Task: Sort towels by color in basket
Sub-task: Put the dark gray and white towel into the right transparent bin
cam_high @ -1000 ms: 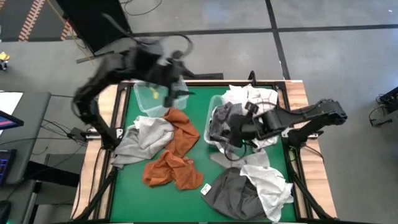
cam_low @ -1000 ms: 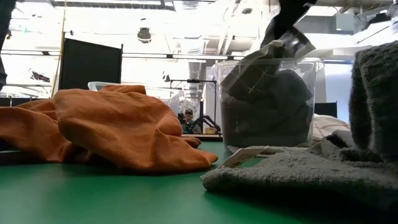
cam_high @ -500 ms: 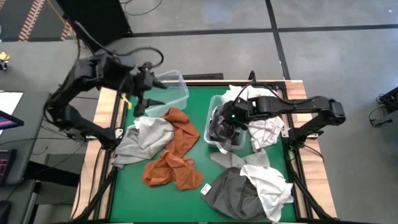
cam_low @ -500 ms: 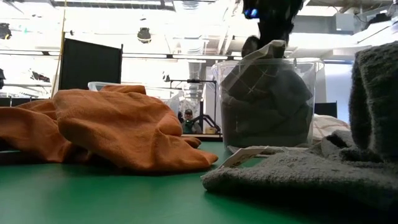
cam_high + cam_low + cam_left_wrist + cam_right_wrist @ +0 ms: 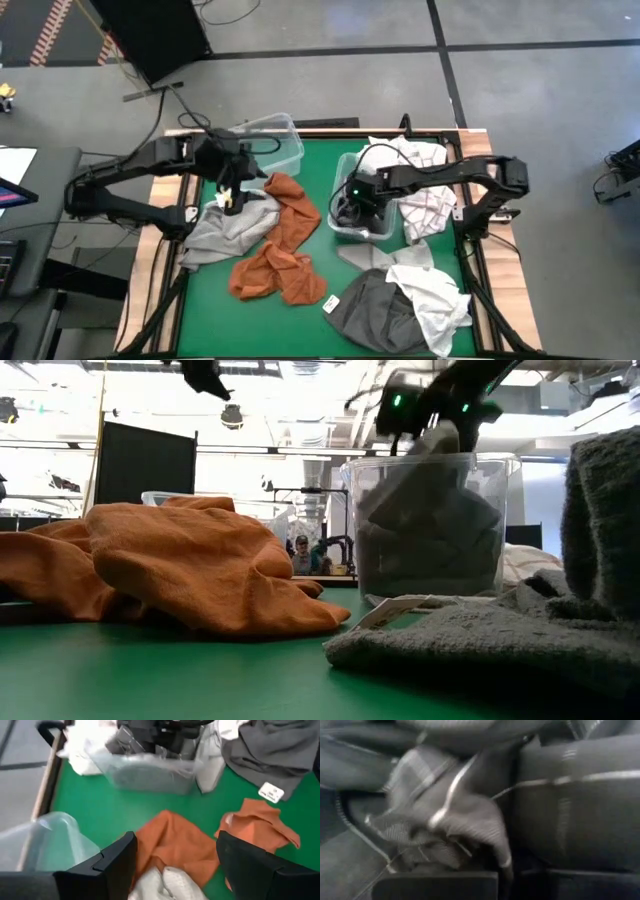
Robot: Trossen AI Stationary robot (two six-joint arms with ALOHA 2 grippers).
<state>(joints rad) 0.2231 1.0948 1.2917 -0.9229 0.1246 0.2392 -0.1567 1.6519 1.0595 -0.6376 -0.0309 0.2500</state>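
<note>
My left gripper (image 5: 230, 188) hovers open over the far end of the rust orange towel (image 5: 285, 240) and the light grey towel (image 5: 228, 222); both lie spread on the green table. In the left wrist view its fingers stand either side of the orange towel (image 5: 175, 845). My right gripper (image 5: 355, 195) is down in the clear bin (image 5: 345, 232), shut on a dark grey checked towel (image 5: 450, 815). Other dark grey cloth fills the bin (image 5: 430, 530). A white towel with red checks (image 5: 425, 205) lies beside the bin. My right gripper pinches a fold of the dark grey checked towel (image 5: 502, 860) between its two fingers, coming from above into the bin. The towel lies bunched on the dark cloth in the bin, and a bit of it stands up at the rim (image 5: 440, 435).
A second clear bin (image 5: 268, 140) stands at the table's far left. A white towel (image 5: 400, 150) lies at the far right. A dark grey towel (image 5: 375, 312) with a tag and a white towel (image 5: 435, 300) lie near the near edge. Bare green table (image 5: 215, 300) shows at the near left.
My left arm has swung from above the far-left bin toward the table's near side and down, ending over the light grey and orange towels. My right gripper has come down to the bin, and the dark grey checked towel that hung below it has sunk inside.
</note>
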